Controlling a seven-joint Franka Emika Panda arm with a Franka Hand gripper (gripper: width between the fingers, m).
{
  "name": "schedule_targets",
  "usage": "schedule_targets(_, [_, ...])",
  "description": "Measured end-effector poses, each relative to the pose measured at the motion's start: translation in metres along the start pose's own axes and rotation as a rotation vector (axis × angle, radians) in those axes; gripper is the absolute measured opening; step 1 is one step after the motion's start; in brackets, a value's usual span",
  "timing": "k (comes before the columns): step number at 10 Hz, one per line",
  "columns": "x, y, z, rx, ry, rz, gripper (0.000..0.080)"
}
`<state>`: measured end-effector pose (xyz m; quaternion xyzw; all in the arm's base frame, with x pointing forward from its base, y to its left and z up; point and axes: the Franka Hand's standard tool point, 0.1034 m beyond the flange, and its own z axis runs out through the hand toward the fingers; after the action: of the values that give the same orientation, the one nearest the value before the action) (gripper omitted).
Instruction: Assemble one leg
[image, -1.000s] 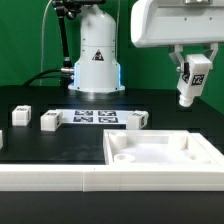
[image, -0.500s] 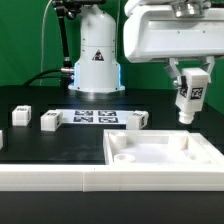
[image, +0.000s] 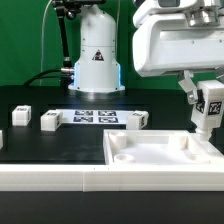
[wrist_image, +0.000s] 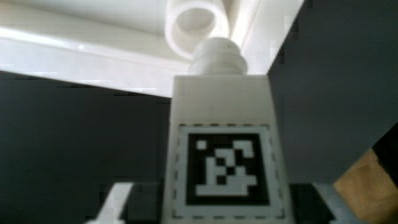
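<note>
White plastic, short and square in section, the leg hangs near the right edge of the black worktop in the exterior view. It is upright with a slight tilt and has a black-and-white tag on its side. Its lower end is over the far right corner of the large white tabletop; whether the two touch cannot be told. The gripper is clamped on the leg's upper part, and its top shows below the bulky white hand. Along the worktop's far side stand the leftmost post, the middle post and the rightmost post, with the marker board lying between the last two. The robot base rises behind them. In the wrist view the leg fills the middle, its tag facing the camera. A rounded peg at its far end is close to a round socket in the tabletop. The fingers press against its sides.
</note>
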<state>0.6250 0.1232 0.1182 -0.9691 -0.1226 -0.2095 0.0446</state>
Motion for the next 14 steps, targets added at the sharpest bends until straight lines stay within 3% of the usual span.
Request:
schedule_targets(5, [-0.008, 0.006, 0.013, -0.001, -0.014, -0.005, 0.0294])
schedule_targets(9, [-0.015, 0.003, 0.023, 0.004, -0.029, -0.007, 0.0294])
schedule_targets(14, [-0.014, 0.006, 0.031, -0.002, 0.014, -0.003, 0.0294])
